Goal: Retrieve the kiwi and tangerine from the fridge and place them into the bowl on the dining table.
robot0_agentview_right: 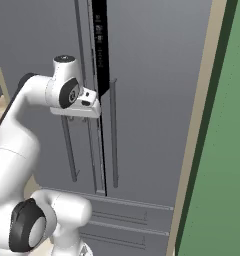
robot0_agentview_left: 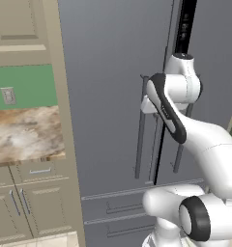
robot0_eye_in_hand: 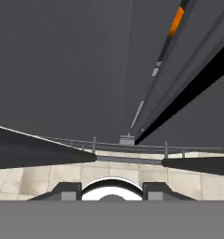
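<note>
Directly ahead of the hand [robot0_eye_in_hand: 112, 186] stands the fridge [robot0_agentview_left: 113, 96], its right door slightly ajar; the 2 fingertips [robot0_eye_in_hand: 67, 190] sit apart, gripping nothing.

Kitchen, seemingly: fridge [robot0_agentview_left: 113, 96], cabinets [robot0_agentview_left: 21, 202].

Fridge [robot0_agentview_left: 108, 96] doors slightly ajar; white arm [robot0_agentview_left: 185, 120] at door handles [robot0_agentview_left: 139, 140].
</note>
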